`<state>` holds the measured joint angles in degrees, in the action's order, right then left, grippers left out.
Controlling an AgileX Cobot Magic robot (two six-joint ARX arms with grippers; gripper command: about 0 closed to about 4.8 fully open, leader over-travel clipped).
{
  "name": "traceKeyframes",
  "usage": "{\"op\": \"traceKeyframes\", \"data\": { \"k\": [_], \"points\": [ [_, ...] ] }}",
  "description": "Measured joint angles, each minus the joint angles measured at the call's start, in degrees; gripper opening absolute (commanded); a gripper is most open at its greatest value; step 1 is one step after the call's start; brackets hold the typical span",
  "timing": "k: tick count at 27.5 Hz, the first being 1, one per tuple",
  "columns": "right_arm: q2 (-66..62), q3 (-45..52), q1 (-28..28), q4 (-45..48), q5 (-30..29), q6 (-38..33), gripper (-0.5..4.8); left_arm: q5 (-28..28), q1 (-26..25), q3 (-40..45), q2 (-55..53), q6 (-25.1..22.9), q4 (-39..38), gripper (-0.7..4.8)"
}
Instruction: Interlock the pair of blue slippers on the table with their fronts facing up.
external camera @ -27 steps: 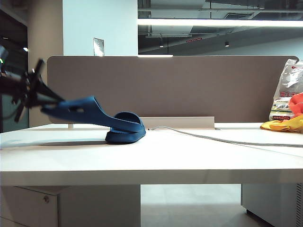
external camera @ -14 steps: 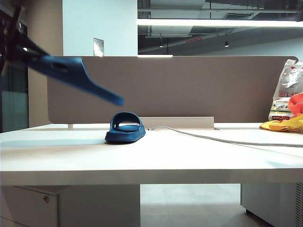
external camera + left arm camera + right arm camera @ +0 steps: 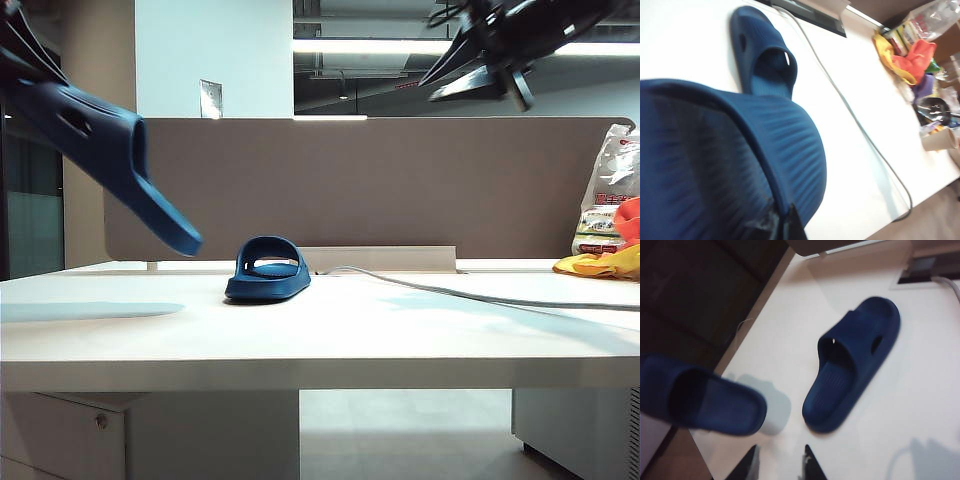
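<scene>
Lifted since earlier frame: dark navy moulded rubber slipper [image 3: 110, 160], clamped in left end effector [image 3: 18, 45], heel drooping. Second navy slipper [image 3: 267, 270] flat on white worktop [image 3: 400, 330]. Right end effector [image 3: 480, 60] overhead, fingers apart. Held slipper best levelled before lowering.

raised slipper [image 3: 110, 160]: dark navy, ridged strap | resting slipper [image 3: 267, 270]: same navy, ribbed footbed | bench [image 3: 400, 330]: white | divider panel [image 3: 400, 185]: grey-brown | cable [image 3: 480, 295]: grey | left pincer [image 3: 18, 45], right pincer [image 3: 455, 75]: black | cloth [image 3: 600, 263]: yellow-orange
</scene>
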<state>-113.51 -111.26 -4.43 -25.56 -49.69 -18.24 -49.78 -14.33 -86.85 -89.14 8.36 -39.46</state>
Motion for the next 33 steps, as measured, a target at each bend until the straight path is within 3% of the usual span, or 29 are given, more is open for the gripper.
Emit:
{"op": "traceKeyframes", "data": {
  "k": [2,5,11,15,25,29,33],
  "points": [
    [-6.5,-7.7,0.0,-1.6,-0.9,-1.0,1.18,1.0,0.3,0.4,2.1,0.0,-0.4,-0.06],
    [-11.6,-10.9,0.0,-1.0,-1.7,-3.7,1.27,1.6,0.7,0.4,4.5,0.2,-0.5,-0.06],
    [-20.3,-11.4,-0.2,13.8,-8.4,-19.5,2.12,3.4,1.6,0.4,8.1,1.6,-0.7,-0.06],
    [-23.3,-11.4,-2.1,23.2,-13.4,-27.6,2.17,5.5,3.5,0.4,9.8,1.6,-1.9,-0.06],
    [-23.9,-11.4,-9.5,22.4,-12.6,-25.9,2.11,7.9,6.1,0.4,9.9,1.6,-3.2,-0.06],
    [-24.0,-11.4,-12.3,16.9,-5.0,-19.3,2.11,8.0,6.0,0.4,9.9,1.6,-2.9,-0.06],
    [-25.7,-11.5,-13.2,18.8,-2.9,-20.0,2.11,8.0,5.9,0.4,10.5,1.5,-2.8,-0.06]
  ]
}}
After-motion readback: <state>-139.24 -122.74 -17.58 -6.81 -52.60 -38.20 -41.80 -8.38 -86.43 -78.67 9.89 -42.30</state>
